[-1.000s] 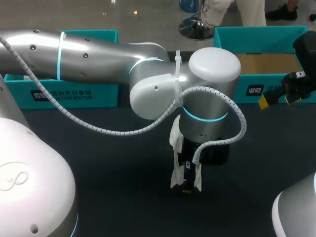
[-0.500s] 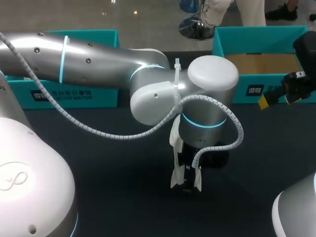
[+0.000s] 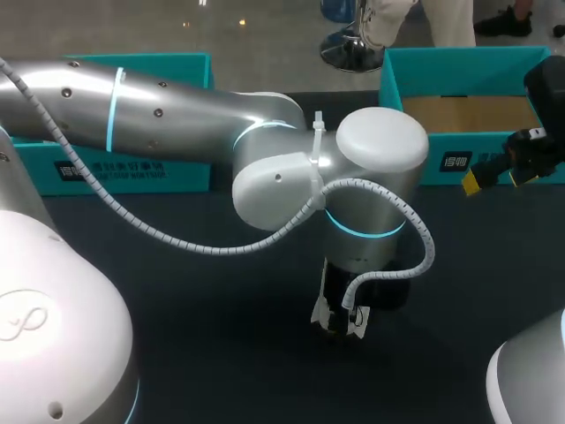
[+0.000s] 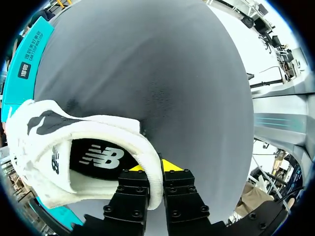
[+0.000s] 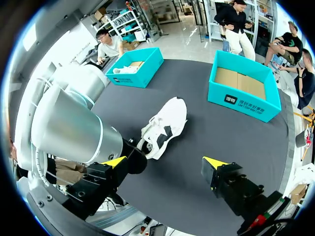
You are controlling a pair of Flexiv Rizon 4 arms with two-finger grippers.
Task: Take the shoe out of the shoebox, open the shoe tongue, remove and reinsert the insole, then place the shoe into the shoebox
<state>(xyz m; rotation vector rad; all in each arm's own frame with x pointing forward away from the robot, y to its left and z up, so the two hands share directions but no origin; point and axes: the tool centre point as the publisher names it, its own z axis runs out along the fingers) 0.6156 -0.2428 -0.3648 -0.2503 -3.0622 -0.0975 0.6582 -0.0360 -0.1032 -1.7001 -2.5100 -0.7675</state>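
Gripping the white shoe (image 5: 165, 123) by its heel collar (image 4: 147, 150), one finger inside and one outside, your left hand (image 4: 153, 168) held it on the counter (image 4: 162, 64), and you needed that hold firm and low so the wide-open right hand (image 5: 165, 166) could come in to open it.

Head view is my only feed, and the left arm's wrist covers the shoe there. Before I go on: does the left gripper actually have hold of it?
Observer: Yes. The left wrist view shows the left gripper shut on the shoe at its collar, with one finger inside the opening and one outside.
Operator: Is the insole in?
Observer: A black insole lies inside the shoe.
Operator: Where does the shoe sit?
Observer: The right wrist view shows it lying on the table, apart from both the shoebox and the other teal box.
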